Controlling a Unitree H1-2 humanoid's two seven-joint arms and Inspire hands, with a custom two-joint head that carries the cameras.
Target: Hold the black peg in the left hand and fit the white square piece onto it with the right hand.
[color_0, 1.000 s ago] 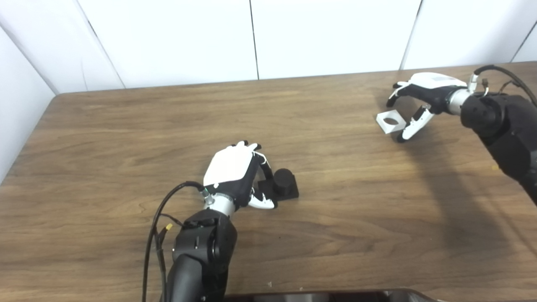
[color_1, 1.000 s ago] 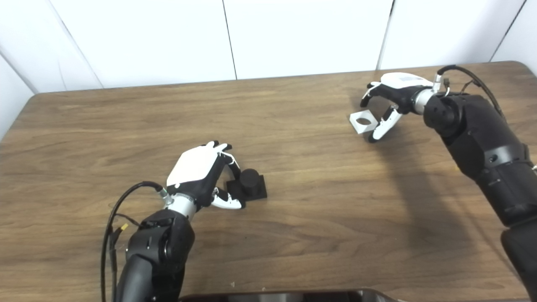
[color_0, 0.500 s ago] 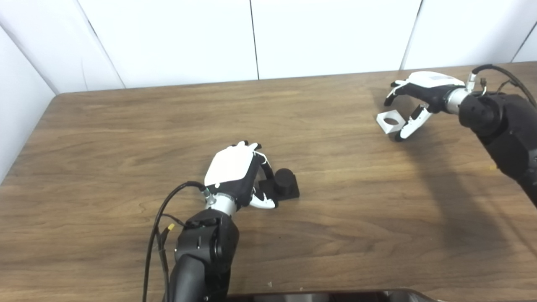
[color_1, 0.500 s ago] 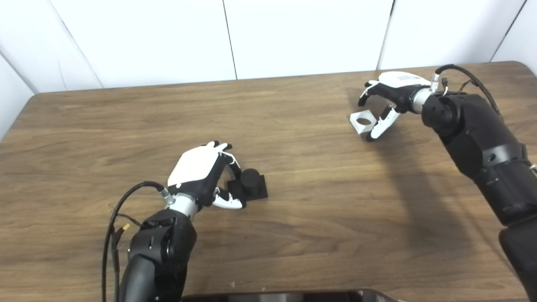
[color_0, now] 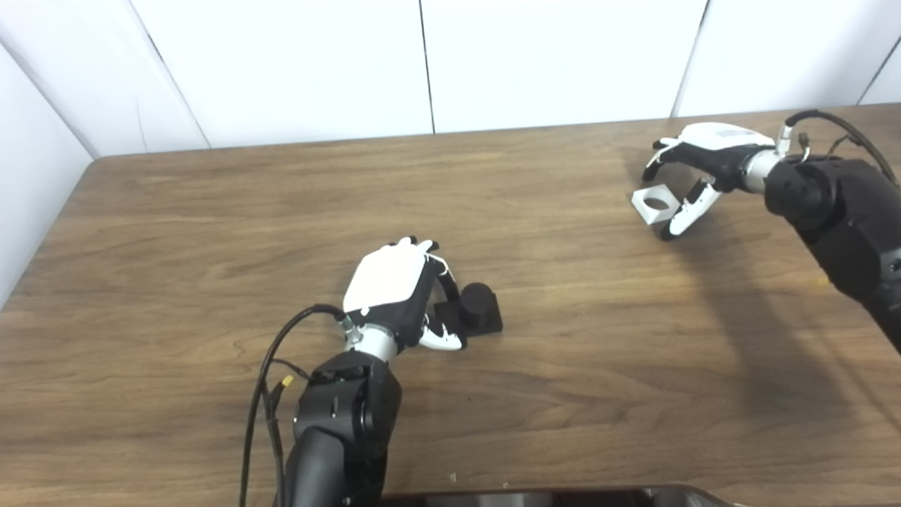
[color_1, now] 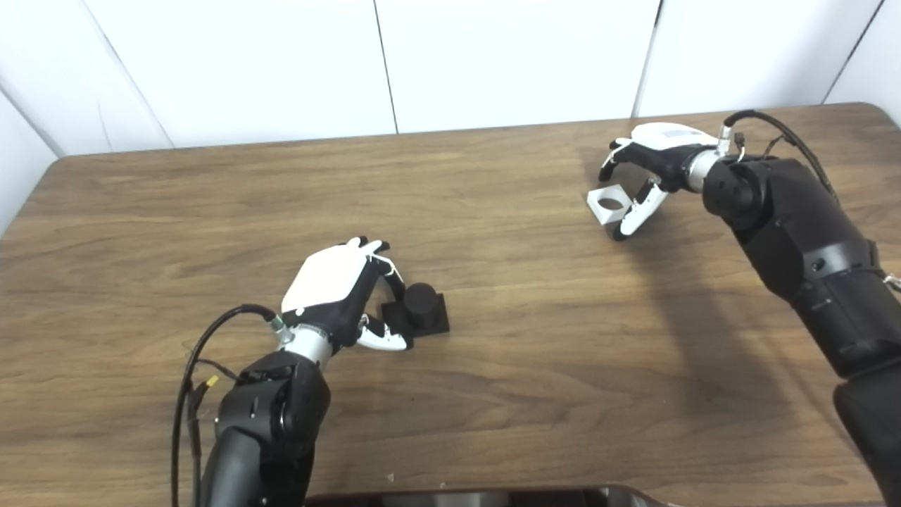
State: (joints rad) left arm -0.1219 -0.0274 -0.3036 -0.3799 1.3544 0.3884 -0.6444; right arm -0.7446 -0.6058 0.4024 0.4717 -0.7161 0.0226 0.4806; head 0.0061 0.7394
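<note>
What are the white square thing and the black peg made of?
The white square piece looks like matte hard plastic: flat faces, sharp edges, a clean round hole, no shine. The black peg, a round post on a square base, looks like matte plastic too, dull and even in colour. The pictures cannot confirm either.

You see two glossy black arms, each ending in a white-backed, black-fingered hand, left hand point(color_0: 391, 290) and right hand point(color_0: 704, 151), with black cables looping behind each wrist.

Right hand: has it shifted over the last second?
Yes, slightly. The right hand has crept left and toward the wall, still open by the white square piece, which stays put on the table.
</note>
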